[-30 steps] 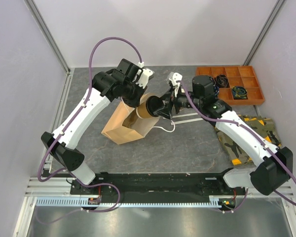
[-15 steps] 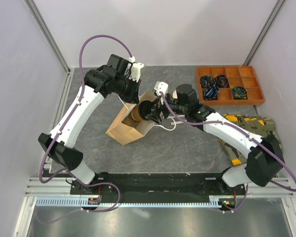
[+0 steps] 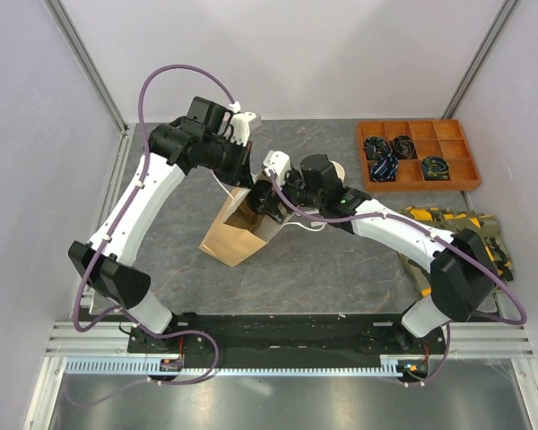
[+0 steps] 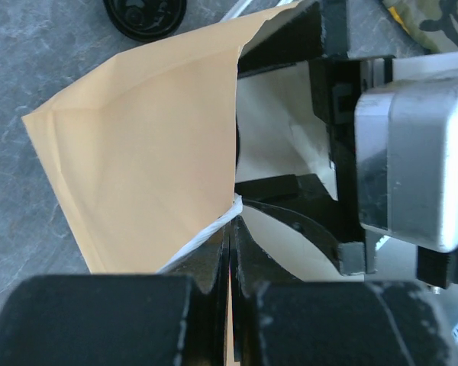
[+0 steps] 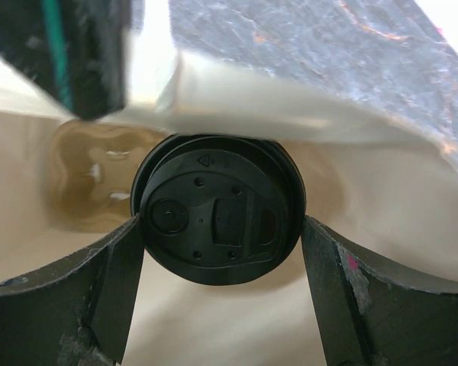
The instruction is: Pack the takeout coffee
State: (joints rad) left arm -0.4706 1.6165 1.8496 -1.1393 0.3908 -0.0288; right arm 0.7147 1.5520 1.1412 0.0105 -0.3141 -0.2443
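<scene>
Lidded cup (image 5: 217, 221) now deeper in bag (image 3: 226, 240)

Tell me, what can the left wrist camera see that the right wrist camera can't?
Only the left wrist view shows the tan outside of the bag, the left gripper pinching its edge, a second cup with a black lid on the table, and a bit of camouflage cloth. Only the right wrist view shows the lidded cup held by the right gripper, and a brown shape deeper in, probably a cup carrier. Both show the bag's pale inside.
</scene>
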